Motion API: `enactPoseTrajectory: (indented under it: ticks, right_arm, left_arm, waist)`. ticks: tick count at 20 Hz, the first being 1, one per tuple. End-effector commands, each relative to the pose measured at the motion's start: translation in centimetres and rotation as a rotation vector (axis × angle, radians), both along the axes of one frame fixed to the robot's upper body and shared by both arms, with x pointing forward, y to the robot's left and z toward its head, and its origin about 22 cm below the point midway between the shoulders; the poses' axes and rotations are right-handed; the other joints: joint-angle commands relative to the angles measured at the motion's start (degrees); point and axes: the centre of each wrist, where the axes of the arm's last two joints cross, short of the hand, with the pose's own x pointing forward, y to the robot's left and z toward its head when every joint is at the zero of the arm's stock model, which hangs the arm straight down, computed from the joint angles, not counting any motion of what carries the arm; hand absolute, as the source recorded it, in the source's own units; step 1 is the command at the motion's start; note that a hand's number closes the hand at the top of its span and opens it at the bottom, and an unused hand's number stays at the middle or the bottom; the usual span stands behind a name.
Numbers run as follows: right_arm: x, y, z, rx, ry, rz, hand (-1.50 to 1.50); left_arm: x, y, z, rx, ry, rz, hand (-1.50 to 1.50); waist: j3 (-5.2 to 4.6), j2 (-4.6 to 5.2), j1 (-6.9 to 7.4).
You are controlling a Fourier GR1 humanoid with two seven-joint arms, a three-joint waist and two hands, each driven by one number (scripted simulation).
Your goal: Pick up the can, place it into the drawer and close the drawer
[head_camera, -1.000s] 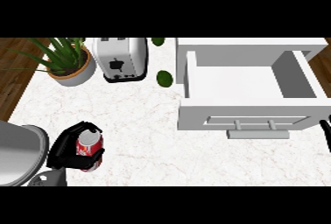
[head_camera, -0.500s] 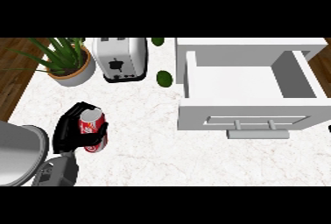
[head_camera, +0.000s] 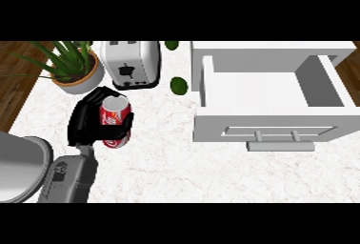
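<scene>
The can, red with white lettering and a silver top, sits in the grasp of the left hand at about nine o'clock from the middle of the head view, over the white marbled counter. The black fingers curl over the can's far side and top rim, and the thumb wraps the near side lower down, so the hand is clenched round the can and hides part of its left flank. Whether the can's base touches the counter cannot be told from this angle. The grey forearm runs from the hand toward seven o'clock and leaves the view at the lower edge.

Just beyond the fingers, toward twelve o'clock, stands a white toaster with a dark base, close to the hand but apart from it. At eleven o'clock from the hand a potted plant with long green leaves sits in a pale pot at the counter's far left corner. A small dark green object lies on the counter at two o'clock from the can, between toaster and drawer.

The drawer, white and standing open, takes up the right half of the view at three o'clock from the can, well apart from it; its handle faces the near side. A grey rounded shape shows at the left edge, at eight o'clock.
</scene>
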Motion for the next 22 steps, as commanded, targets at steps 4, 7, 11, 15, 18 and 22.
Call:
enactPoseTrajectory:
  ticks: [4, 7, 11, 15, 18, 22]
  right_arm:
    - [0.1, -0.8, -0.5, -0.002, 0.006, 0.002, -1.50]
    - [-0.5, 1.2, 0.8, 0.008, -0.008, -0.019, -1.50]
    - [0.9, 0.5, 0.3, 0.001, 0.007, 0.002, -1.50]
    - [-0.2, 0.2, -0.8, -0.010, -0.017, -0.004, -1.50]
    - [1.1, -0.9, 2.5, -0.008, -0.005, -0.009, -1.50]
    - [-0.7, 0.1, 1.4, -0.022, 0.004, -0.017, -1.50]
  left_arm:
    - [1.5, -5.4, 6.5, 0.034, -0.057, -0.056, 1.50]
    - [2.6, -7.5, 8.3, 0.039, -0.038, -0.090, 1.50]
    - [4.2, -10.9, 11.6, 0.060, -0.075, -0.106, 1.50]
    - [4.1, -12.7, 13.7, 0.084, -0.081, -0.126, 1.50]
    - [5.1, -15.8, 17.4, 0.099, -0.118, -0.145, 1.50]
    - [6.7, -17.4, 20.6, 0.116, -0.124, -0.132, 1.50]
  waist:
    - [0.00, 0.00, -0.13]
    - [-0.02, 0.01, -0.36]
    - [-0.02, 0.13, -0.45]
    - [0.00, 0.06, -0.37]
    - [-0.02, 0.14, -0.50]
    - [-0.01, 0.12, -0.97]
